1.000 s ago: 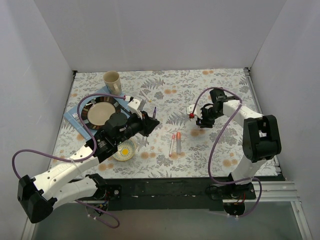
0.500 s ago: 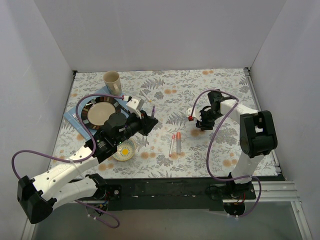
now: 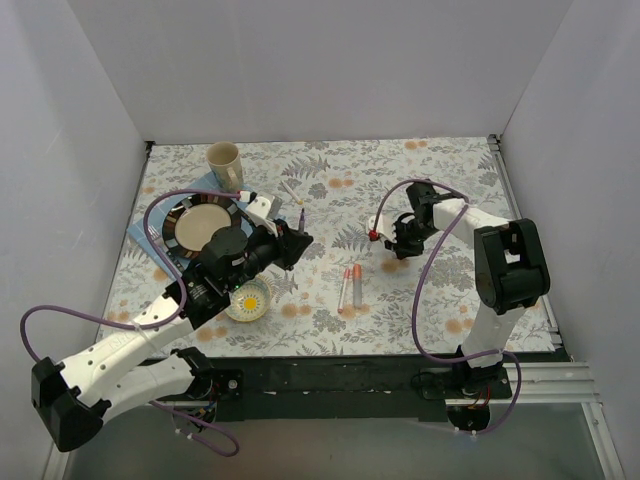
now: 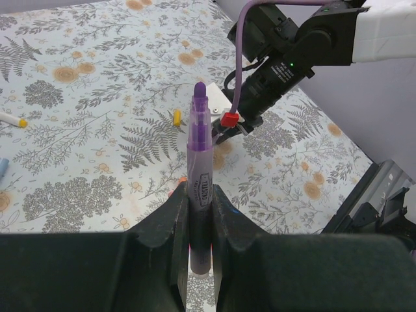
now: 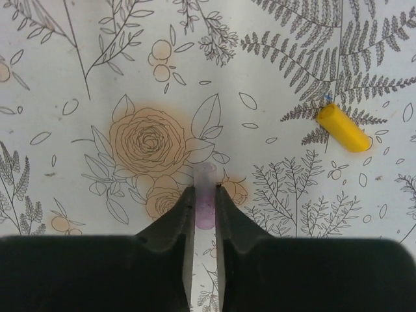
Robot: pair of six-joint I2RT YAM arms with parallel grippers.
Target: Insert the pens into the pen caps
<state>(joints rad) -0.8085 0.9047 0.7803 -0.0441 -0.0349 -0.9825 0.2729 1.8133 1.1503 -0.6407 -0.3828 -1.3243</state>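
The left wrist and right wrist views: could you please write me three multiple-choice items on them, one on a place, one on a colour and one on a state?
1. Where is the small yellow plastic cap? A clamped in a tool; B lying loose on the floral tablecloth; C pushed onto a pen.
2. What colour is the plastic marker pen held by the left tool? A green; B black; C purple.
3. How is the right tool? A shut on a small pale purple plastic cap; B wide open; C out of view.
Key: 1 B, it lies alone on the cloth; 2 C, barrel and tip are purple; 3 A, its jaws pinch the cap.
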